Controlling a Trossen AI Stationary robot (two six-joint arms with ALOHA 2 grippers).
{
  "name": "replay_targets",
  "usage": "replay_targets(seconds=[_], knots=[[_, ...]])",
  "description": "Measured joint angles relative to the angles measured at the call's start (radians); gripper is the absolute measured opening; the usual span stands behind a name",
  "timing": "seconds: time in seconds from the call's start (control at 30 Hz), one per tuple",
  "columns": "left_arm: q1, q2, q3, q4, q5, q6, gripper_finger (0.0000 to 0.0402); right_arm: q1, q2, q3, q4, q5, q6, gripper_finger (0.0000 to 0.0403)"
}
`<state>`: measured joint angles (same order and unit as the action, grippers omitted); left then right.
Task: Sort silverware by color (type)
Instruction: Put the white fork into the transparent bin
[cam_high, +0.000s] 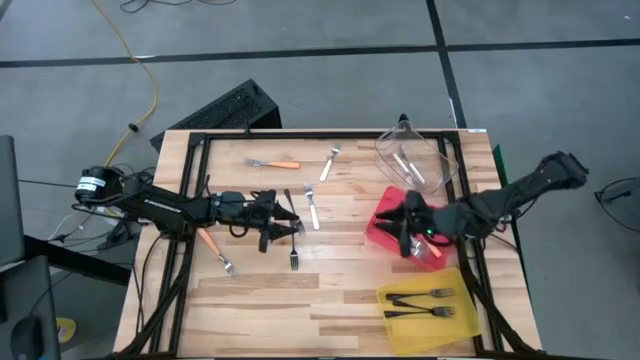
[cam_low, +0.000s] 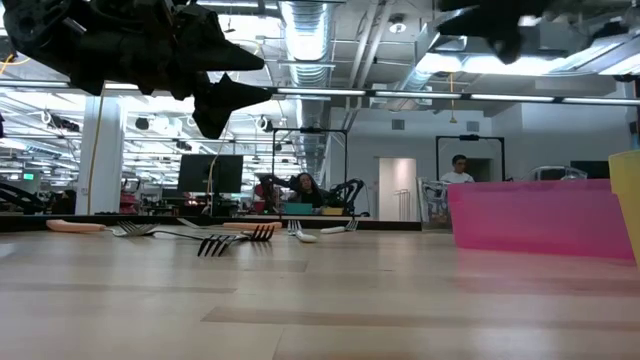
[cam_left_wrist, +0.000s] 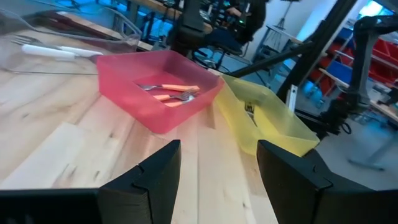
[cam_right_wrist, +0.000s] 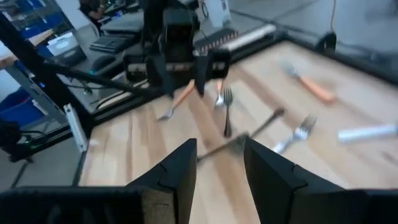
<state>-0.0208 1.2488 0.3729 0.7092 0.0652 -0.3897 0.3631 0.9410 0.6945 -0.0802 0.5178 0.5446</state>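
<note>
Black fingers of the left gripper (cam_high: 285, 226) spread apart and empty, hovering above the wood table (cam_high: 340, 300). Directly under and just beside the tips, a black fork (cam_high: 295, 258) and a second dark fork (cam_high: 289, 203) lying flat; close behind, an orange-handled fork (cam_high: 213, 247); slightly beyond, a pale fork (cam_high: 312, 208). Farther off, another orange-handled fork (cam_high: 274, 163) and a pale fork (cam_high: 329, 163) loose near the table's back edge. Well ahead, the red bin (cam_left_wrist: 163, 93) already holding orange-handled forks, the yellow bin (cam_high: 432, 305) with black forks, the clear bin (cam_high: 415, 160) with pale ones. Over the red bin, the right gripper (cam_high: 405, 238), fingers parted with nothing between them, likely just past a drop. Step in hand, judging by pose: picking the next loose fork. Next move probably calls for lowering straight down, straddling one thin handle, closing firmly, then carrying to the matching bin.
</note>
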Motion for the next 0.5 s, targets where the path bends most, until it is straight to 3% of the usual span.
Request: replay_targets(seconds=[0.13, 0.5], knots=[[0.000, 0.000, 0.000, -0.003, 0.010, 0.000, 0.0195, -0.124, 0.072, 0.000, 0.109, -0.093, -0.127, 0.0157], [0.035, -0.037, 0.000, -0.073, 0.062, -0.017, 0.0195, -0.304, 0.353, 0.000, 0.372, -0.127, -0.307, 0.0165]])
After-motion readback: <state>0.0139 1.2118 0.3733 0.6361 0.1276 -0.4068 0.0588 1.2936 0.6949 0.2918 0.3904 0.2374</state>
